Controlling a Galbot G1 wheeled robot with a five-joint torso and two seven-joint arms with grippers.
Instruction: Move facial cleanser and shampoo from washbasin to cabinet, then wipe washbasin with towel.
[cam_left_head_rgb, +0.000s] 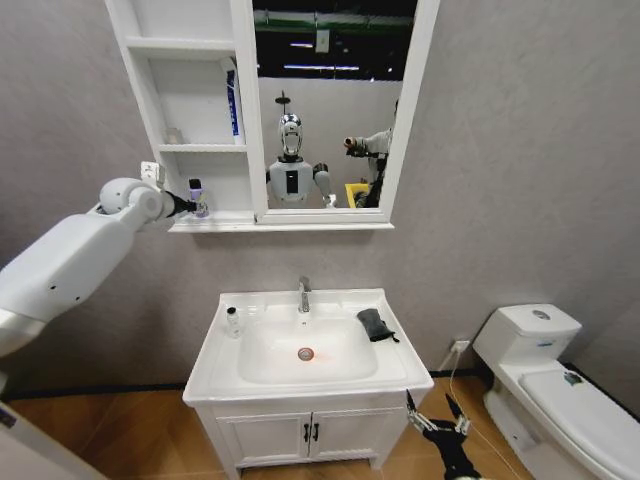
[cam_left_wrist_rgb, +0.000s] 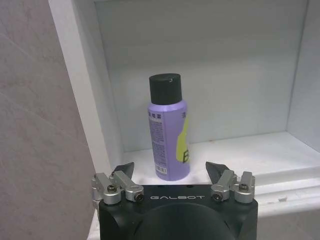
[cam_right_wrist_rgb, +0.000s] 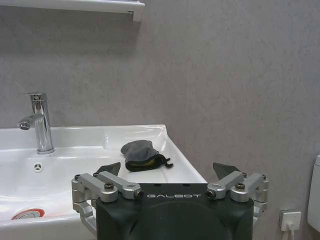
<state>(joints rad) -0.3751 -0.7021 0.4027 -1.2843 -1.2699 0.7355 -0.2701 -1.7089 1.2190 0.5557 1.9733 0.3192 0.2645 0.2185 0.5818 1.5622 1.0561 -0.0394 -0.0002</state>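
The purple bottle (cam_left_wrist_rgb: 169, 127) is stood upright on the cabinet (cam_left_wrist_rgb: 260, 150) bottom shelf, directly ahead of the spread, empty left gripper (cam_left_wrist_rgb: 172, 170), not clasped.

Left gripper (cam_left_wrist_rgb: 170, 175): sat at the cabinet's (cam_left_head_rgb: 185, 46) lowest shelf, fingers spread.
Bottle (cam_left_wrist_rgb: 169, 127): stood upright on that shelf, just ahead of the left gripper.
Right gripper (cam_right_wrist_rgb: 170, 172): hung low beside the washbasin (cam_right_wrist_rgb: 90, 142), fingers spread.
Towel (cam_right_wrist_rgb: 141, 155): lay on the washbasin's rim, just ahead of the right gripper.
Tap (cam_right_wrist_rgb: 39, 121): stood beyond the towel, at the washbasin's back.
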